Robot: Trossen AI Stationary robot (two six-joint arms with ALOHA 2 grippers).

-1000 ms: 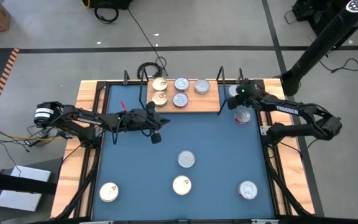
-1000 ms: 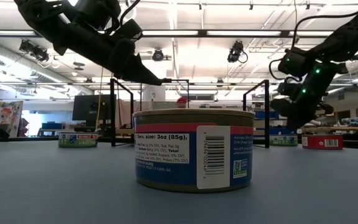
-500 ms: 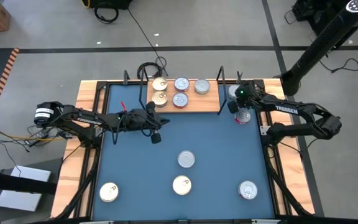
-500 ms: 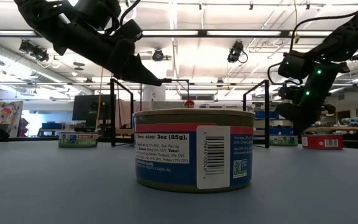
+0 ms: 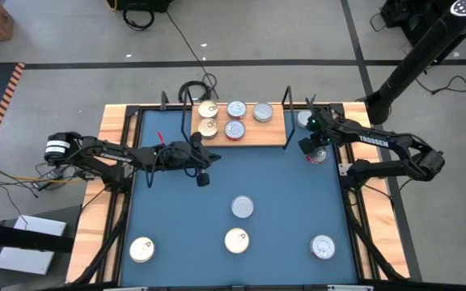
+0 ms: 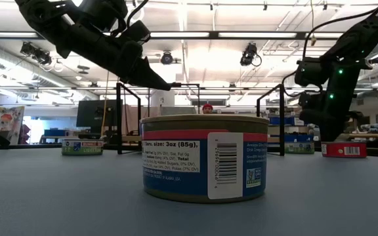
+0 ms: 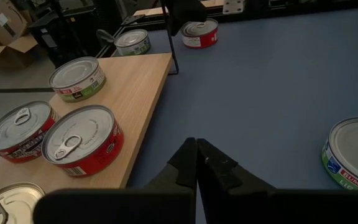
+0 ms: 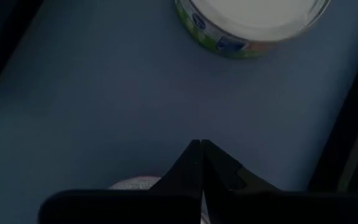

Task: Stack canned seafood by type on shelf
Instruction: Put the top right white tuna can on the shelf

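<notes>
One second on, the right end effector [image 5: 308,146] has pinched fully closed, empty, over the red-sided tin [image 5: 317,153]

Cardboard box [image 7: 8,37] beyond blue table [image 5: 281,186]

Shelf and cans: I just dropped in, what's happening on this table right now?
Two arms are sorting tins onto the shelf, which holds five cans so far. The right tool is shut, holding nothing, above a red-sided can on the blue table just off the shelf's right end; a green-labelled can lies beyond. The left tool, also shut and empty, waits in front of the shelf's left part. Four more cans sit nearer the front edge.
</notes>
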